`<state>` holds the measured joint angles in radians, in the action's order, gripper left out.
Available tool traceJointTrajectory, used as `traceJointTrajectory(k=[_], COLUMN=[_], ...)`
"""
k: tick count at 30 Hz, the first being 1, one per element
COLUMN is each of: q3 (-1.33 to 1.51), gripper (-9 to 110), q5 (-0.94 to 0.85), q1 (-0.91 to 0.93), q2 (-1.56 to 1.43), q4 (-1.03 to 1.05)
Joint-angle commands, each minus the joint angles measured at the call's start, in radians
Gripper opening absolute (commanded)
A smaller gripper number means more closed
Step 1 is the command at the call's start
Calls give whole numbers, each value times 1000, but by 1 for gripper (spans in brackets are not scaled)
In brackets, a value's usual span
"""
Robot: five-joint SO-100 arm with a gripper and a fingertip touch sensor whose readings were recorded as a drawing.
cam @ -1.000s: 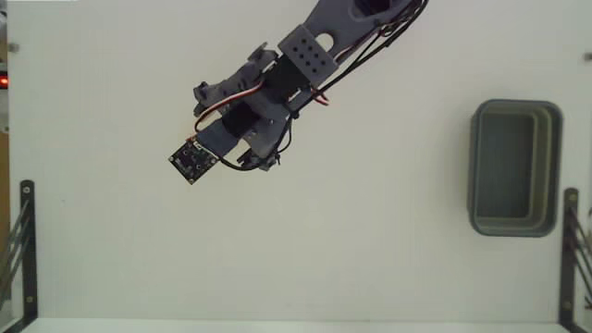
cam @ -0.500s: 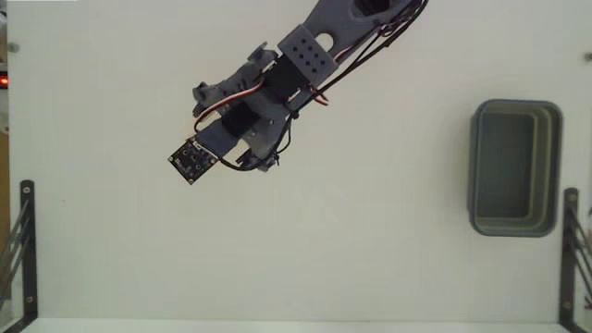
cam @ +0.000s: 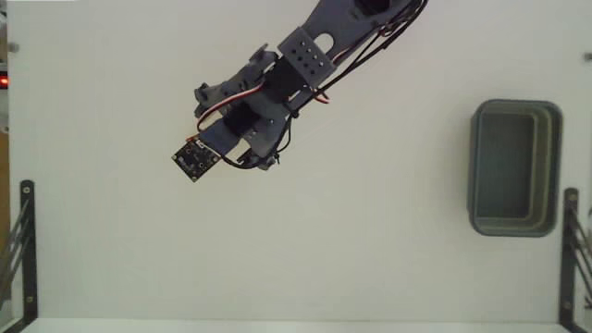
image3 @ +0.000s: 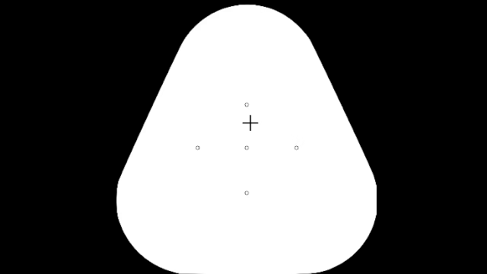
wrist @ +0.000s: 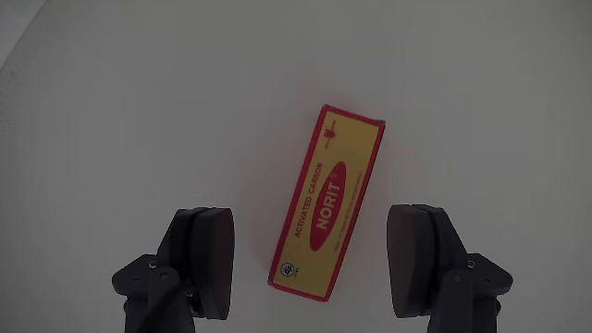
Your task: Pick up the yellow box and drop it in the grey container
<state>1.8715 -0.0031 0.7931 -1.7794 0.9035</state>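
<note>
- Under the wrist camera: the yellow box (wrist: 327, 204) lies flat on the white table (wrist: 139, 102), label up, red oval with "NORIT" readable.
- Box long axis runs from about 7 o'clock to 1 o'clock in the wrist view, slightly tilted off the claw's centreline.
- Claw (wrist: 317, 262) is spread wide; one dark finger pad (wrist: 209, 261) sits at 8 o'clock of the box, the other at 4 o'clock.
- Neither pad touches the box; visible gap on both sides, and the near end of the box lies between the two pads.
- Cannot tell claw height above the table from the wrist view.
- Fixed view looks straight down: arm (cam: 305, 65) enters from the top edge near 12 o'clock and reaches toward 8 o'clock, with a small circuit board (cam: 194, 159) at its low end.
- Box itself is hidden under the arm in the fixed view.
- Grey container (cam: 515, 167) sits at 3 o'clock on the table in the fixed view, well apart from the arm, nothing visible inside.
- Black brackets (cam: 22, 250) stand at the lower left and lower right edges of the fixed view.
</note>
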Motion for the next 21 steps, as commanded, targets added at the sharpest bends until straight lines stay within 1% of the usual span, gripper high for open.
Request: traceJointTrajectory(k=[1, 21], q3=[11, 142], gripper=[110, 110], q5=[3, 3], q1=[11, 11], q2=[-23, 2], q4=[-34, -190])
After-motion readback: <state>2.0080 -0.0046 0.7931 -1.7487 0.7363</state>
